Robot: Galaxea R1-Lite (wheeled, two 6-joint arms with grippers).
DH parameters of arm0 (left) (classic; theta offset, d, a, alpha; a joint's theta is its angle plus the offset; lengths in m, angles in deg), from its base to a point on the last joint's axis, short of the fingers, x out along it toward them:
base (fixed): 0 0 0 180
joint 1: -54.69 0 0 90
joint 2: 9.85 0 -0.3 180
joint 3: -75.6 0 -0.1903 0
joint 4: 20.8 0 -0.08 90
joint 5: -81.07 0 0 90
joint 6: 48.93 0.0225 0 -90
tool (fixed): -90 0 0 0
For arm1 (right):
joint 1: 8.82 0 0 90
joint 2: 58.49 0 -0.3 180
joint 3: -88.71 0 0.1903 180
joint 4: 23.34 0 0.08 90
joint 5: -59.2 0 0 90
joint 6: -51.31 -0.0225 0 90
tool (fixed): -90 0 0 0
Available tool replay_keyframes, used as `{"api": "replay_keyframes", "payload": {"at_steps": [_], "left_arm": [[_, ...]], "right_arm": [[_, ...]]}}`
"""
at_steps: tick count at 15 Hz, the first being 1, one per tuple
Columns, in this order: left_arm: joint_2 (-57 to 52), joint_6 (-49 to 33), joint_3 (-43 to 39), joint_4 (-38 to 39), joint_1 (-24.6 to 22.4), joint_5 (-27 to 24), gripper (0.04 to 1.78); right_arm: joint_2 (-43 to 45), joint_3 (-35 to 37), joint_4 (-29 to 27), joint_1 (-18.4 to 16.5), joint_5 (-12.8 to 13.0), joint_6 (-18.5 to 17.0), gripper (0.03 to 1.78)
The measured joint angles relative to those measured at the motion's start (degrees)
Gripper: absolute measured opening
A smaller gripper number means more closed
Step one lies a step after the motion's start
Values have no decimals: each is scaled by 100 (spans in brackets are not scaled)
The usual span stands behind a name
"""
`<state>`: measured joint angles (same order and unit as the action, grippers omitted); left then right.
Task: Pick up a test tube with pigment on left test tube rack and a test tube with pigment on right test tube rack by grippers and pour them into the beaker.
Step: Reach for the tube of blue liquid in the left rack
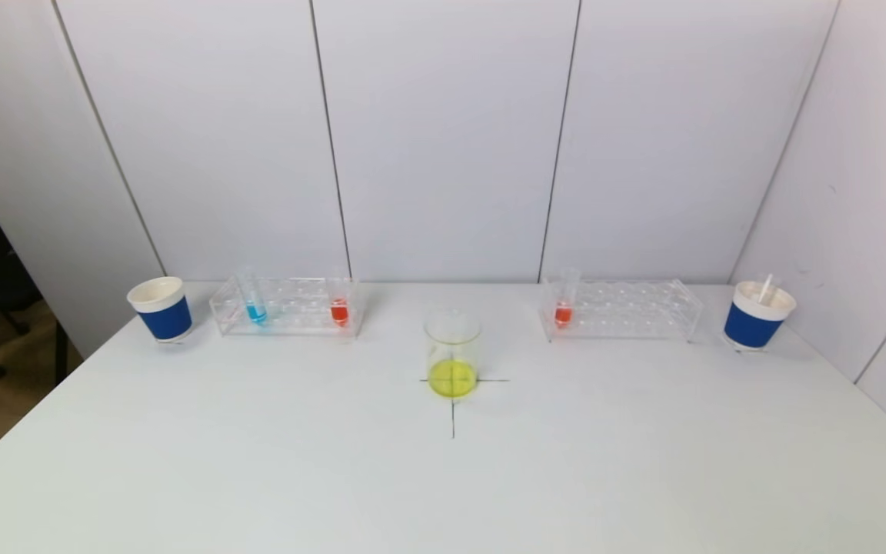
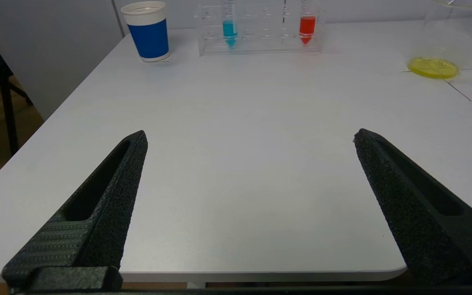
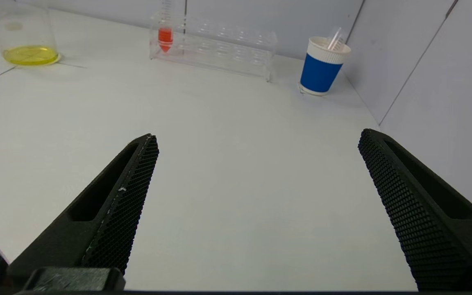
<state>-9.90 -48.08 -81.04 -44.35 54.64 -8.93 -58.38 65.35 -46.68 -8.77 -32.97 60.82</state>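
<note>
Left gripper (image 2: 250,137) at near edge of desk (image 1: 258,462), left side, jaws spread wide, nothing between. Right gripper (image 3: 258,137) at near edge, right side, jaws likewise released, empty. Left rack (image 1: 289,306) along far edge, toward far left corner: blue tube (image 1: 254,300) at its left end, red tube (image 1: 339,304) at its right end. Right rack (image 1: 620,308) along far edge, orange-red tube (image 1: 564,304) at its left end. Beaker (image 1: 452,354) between racks, nearer desk middle, on drawn cross, yellow liquid at bottom. Blue paper cup (image 1: 161,308) in far left corner, another (image 1: 757,315) in far right corner.

yellow beaker (image 1: 452,378); blue cups (image 1: 161,309)
</note>
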Motion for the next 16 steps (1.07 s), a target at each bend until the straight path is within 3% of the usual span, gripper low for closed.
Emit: {"api": "replay_keyframes", "payload": {"at_steps": [10,16], "left_arm": [[0,9,0,2,0,0,176],[0,62,38,-55,2,35,176]], "right_arm": [[-1,0,-18,2,79,-555,177],[-1,0,-13,2,79,-603,177]]}}
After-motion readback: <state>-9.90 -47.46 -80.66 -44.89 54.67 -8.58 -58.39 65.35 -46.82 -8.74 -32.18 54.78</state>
